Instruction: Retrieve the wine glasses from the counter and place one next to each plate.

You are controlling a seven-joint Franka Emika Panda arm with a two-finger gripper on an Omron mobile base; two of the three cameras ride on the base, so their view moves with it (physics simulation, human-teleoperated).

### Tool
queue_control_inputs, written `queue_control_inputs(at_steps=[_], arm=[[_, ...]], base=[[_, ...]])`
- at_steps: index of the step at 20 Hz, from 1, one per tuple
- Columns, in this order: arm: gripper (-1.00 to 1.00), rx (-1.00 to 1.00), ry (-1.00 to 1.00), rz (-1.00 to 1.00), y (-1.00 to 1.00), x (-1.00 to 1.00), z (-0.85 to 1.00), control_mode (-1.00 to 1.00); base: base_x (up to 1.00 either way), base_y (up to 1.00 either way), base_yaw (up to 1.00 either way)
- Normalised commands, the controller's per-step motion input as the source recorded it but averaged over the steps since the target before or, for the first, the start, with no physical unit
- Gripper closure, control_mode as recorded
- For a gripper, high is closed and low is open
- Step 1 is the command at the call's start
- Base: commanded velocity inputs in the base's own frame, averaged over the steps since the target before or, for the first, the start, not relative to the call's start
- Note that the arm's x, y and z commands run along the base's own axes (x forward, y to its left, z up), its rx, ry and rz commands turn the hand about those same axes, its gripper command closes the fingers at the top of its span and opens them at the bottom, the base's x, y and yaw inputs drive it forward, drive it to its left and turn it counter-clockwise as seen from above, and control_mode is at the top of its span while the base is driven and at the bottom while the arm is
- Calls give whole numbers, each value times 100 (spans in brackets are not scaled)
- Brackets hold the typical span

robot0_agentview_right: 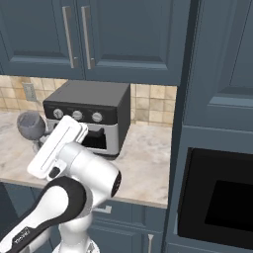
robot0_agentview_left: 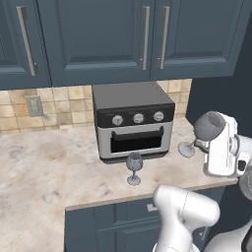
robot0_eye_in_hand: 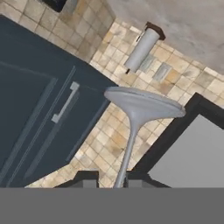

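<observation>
a: where is the gripper (robot0_eye_in_hand: 108, 183) seen?

b: in front of the toaster oven (robot0_agentview_left: 133, 123). the jaws are closed on the stem of a wine glass (robot0_agentview_left: 204, 129), as the hand view shows, with a dark fingertip (robot0_eye_in_hand: 87, 180) on either side of the thin stem.

a: how is that glass held?

b: tilted. in the left base view its bowl is raised beside the white hand, and its foot points down and left towards the counter. whether the foot touches the stone cannot be told. in the right base view the bowl (robot0_agentview_right: 31, 125) is seen at the far left, just past the hand.

a: and the second glass (robot0_agentview_left: 134, 168)?

b: it stands upright on the counter, just in front of the oven and near the counter's front edge, apart from the held one.

a: what else is seen?

b: dark blue upper cabinets (robot0_agentview_left: 98, 34) with silver handles above the oven, a tiled backsplash (robot0_agentview_left: 59, 106) with a wall outlet (robot0_agentview_left: 34, 105) to the left, and a built-in dark oven (robot0_agentview_right: 217, 197) in the tall unit at the right.
</observation>
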Motion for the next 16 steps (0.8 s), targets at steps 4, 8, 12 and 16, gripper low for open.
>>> queue_control_inputs(at_steps=[4,8,12,16], arm=[[100,0,-32,3,5,-87,96,-100],[100,0,-33,0,12,-88,71,-100],[100,0,-21,0,-1,-67,16,-100],[100,1,-22,-1,-1,-80,14,-100]], base=[[0,0,0],[0,0,0],[0,0,0],[0,0,0]])
